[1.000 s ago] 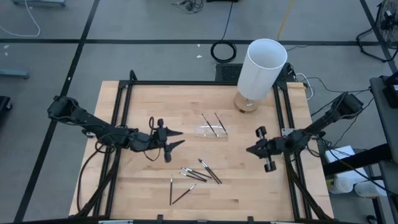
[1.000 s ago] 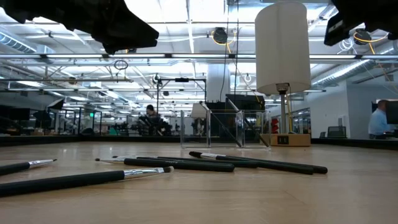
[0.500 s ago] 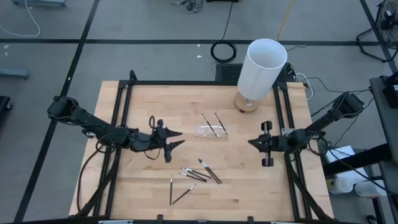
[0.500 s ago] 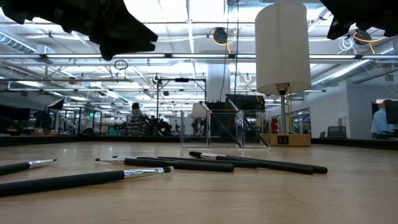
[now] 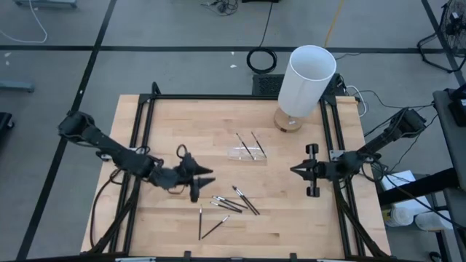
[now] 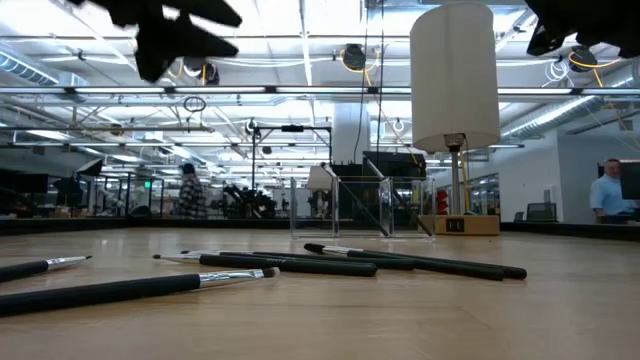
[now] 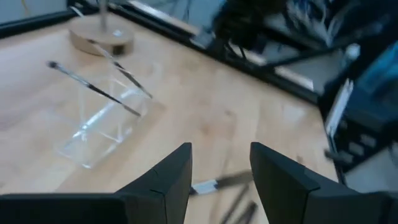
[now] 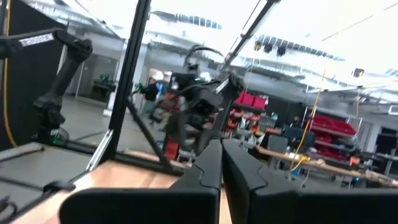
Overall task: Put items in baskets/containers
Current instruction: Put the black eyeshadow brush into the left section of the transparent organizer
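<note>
Several thin dark sticks (image 5: 233,202) with pale tips lie loose on the wooden table near its front edge, and they show up close in the low view (image 6: 290,263). Two more sticks (image 7: 93,90) rest slanting in the clear plastic tray (image 5: 246,153), their upper ends poking out over its far wall. My left gripper (image 5: 208,175) hovers open just left of the loose sticks, nothing between its fingers (image 7: 174,180). My right gripper (image 5: 293,169) hangs shut over the table's right side, away from the sticks and tray.
A tall white cylinder (image 5: 306,80) on a round wooden base (image 5: 287,120) stands at the back right, just behind the tray. A black frame (image 5: 142,131) borders the tabletop. Bare wood lies between the tray and the loose sticks.
My left gripper has shifted toward the table's near edge, closer to the loose sticks, and rolled about its own axis, staying open. My right gripper has rolled in place and stayed shut. No stick has moved.
</note>
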Robot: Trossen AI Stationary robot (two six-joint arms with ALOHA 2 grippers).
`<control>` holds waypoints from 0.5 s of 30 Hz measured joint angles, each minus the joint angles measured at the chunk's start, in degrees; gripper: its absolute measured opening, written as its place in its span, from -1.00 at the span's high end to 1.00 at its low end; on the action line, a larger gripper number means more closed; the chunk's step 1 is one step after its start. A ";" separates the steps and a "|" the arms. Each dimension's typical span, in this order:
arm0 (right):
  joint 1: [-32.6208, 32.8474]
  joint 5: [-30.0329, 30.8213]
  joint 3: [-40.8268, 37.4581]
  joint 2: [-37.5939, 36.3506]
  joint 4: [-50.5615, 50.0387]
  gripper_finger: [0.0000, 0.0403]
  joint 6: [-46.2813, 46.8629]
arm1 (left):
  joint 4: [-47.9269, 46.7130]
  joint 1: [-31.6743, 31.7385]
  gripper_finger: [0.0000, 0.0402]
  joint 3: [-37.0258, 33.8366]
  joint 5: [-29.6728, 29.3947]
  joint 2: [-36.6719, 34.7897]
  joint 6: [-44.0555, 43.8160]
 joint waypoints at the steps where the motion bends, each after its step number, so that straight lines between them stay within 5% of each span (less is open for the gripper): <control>1: 0.00 0.01 0.00 -0.01 0.78 1.00 -0.69 | -3.64 -1.02 0.15 2.50 -0.14 0.76 -0.32; 8: 0.00 0.04 0.00 0.01 2.69 1.00 -4.22 | -36.56 -5.97 0.15 21.37 3.19 9.68 -20.56; 15: 0.00 0.29 0.00 0.01 -0.69 1.00 -5.90 | -53.66 -9.94 0.15 33.02 17.39 23.38 -38.57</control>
